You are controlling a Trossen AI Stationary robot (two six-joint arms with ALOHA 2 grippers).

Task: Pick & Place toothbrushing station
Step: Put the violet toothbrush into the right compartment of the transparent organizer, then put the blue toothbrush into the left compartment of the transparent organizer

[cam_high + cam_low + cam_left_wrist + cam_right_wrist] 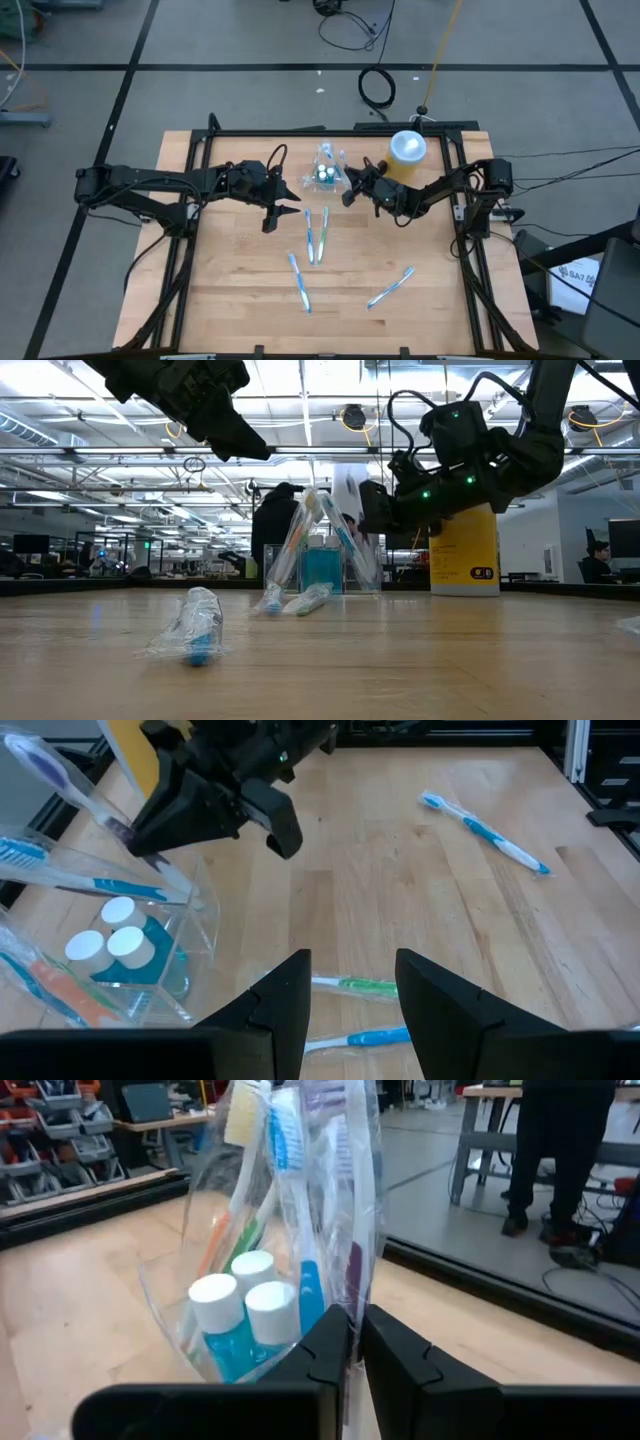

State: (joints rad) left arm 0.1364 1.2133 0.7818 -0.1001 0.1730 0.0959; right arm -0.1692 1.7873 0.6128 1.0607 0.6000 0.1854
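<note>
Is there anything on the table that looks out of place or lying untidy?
Yes. Several wrapped toothbrushes lie scattered flat on the wooden table instead of standing in the clear holder, where others stand; the right gripper pinches one.

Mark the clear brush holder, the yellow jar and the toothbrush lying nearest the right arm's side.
clear brush holder [326,177], high view, on its open top with the white caps.
yellow jar [407,147], high view, on its white lid.
lone toothbrush [391,288], high view, mid-handle.
</note>
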